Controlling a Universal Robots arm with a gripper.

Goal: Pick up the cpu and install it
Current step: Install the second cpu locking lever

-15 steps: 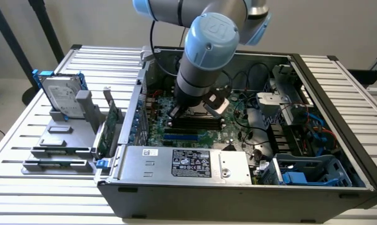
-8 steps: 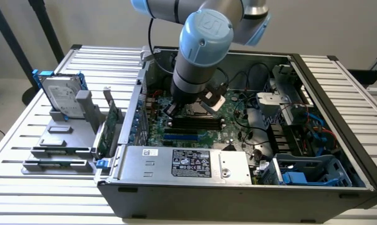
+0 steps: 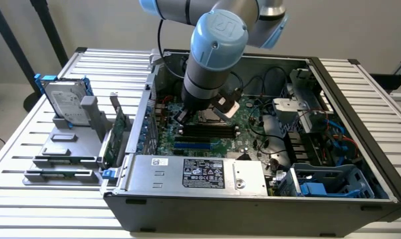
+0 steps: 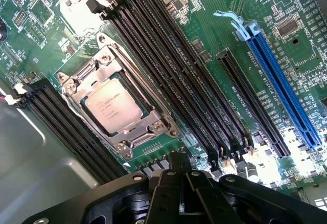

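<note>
Claw (image 4: pixel 181 183) together, empty; I see cpu (image 4: pixel 112 106) seated in socket (image 4: pixel 120 109), at claw's eleven o'clock; install looks done.

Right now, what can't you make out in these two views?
- Exterior view: the cpu socket on the motherboard is partly hidden behind the arm.
- Wrist view: whether the cpu is fully seated in its socket frame; the angle doesn't settle it. Its printed marking is too small to read.
- Wrist view: the claw is cut off by the picture's edge.
- Exterior view: PSU label text is too small.
</note>
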